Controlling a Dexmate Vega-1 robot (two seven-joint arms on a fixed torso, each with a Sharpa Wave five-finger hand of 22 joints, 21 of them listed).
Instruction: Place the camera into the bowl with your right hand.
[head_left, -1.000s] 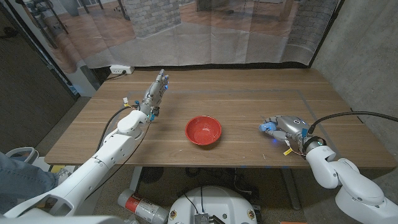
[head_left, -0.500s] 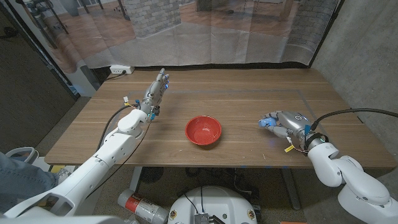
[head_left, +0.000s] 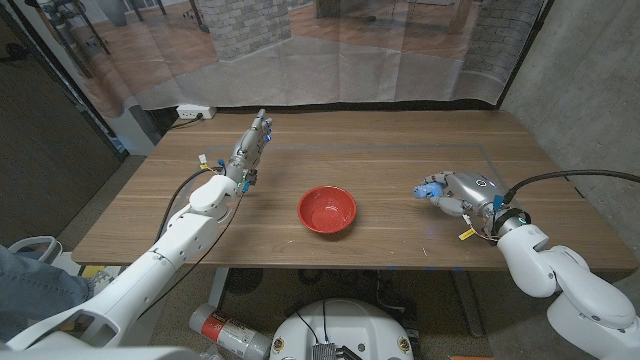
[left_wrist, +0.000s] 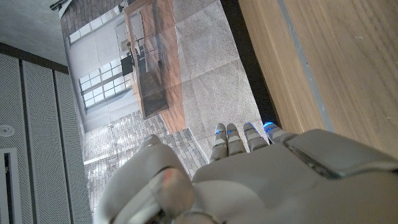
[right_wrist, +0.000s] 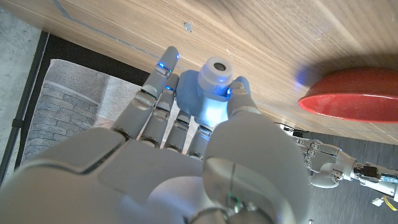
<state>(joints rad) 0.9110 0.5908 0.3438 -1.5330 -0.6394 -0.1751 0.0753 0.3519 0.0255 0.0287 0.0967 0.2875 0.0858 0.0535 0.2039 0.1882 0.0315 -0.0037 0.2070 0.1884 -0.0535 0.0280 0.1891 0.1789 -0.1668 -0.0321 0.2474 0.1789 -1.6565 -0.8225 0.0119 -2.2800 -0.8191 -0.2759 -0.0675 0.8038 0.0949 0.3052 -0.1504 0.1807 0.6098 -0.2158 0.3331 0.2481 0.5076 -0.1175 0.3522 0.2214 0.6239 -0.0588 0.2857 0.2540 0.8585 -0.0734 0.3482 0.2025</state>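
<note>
Now the right hand (head_left: 455, 193) pinches the blue camera (right_wrist: 208, 93) at three o'clock from the red bowl (head_left: 327, 210); carry level, release low over it.

You are working over a wooden surface (head_left: 390, 150) with a long grain running left to right and a faint taped line toward its far right part. A red bowl (head_left: 327, 210) sits on it near the middle, toward the near edge. Well to the bowl's right you have a small blue camera (head_left: 430, 189) above the surface, with the right hand (head_left: 462, 192) around it.
</note>
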